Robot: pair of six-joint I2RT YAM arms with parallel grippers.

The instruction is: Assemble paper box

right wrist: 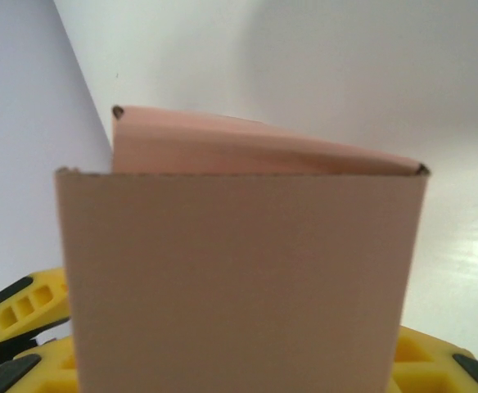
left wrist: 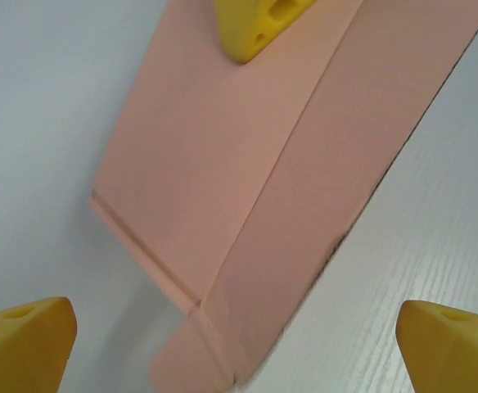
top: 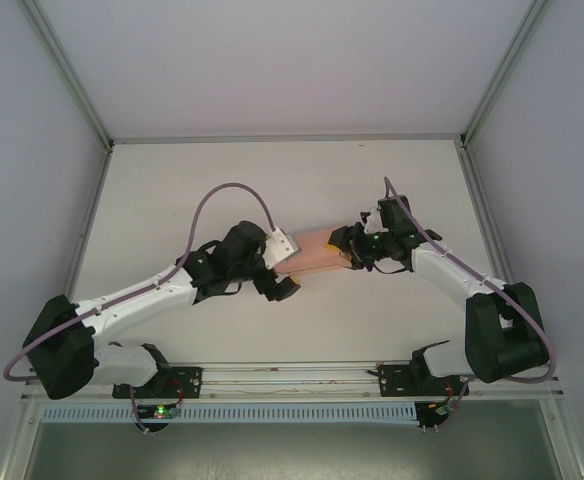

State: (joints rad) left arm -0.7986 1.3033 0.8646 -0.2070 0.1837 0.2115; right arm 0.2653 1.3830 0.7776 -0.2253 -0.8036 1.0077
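Mid-fold I'd say: box (top: 312, 252) sits mid-worktop (top: 272, 190), a half-flattened sleeve. Right gripper (right wrist: 231, 352) looks clamped on one end, left gripper (left wrist: 239, 340) hangs wide apart over the other. Next, probably tucking that small end flap.

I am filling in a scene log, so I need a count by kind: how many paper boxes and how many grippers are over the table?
paper box, salmon-pink: 1
grippers with yellow fingers: 2 (left gripper, right gripper)
Total: 3
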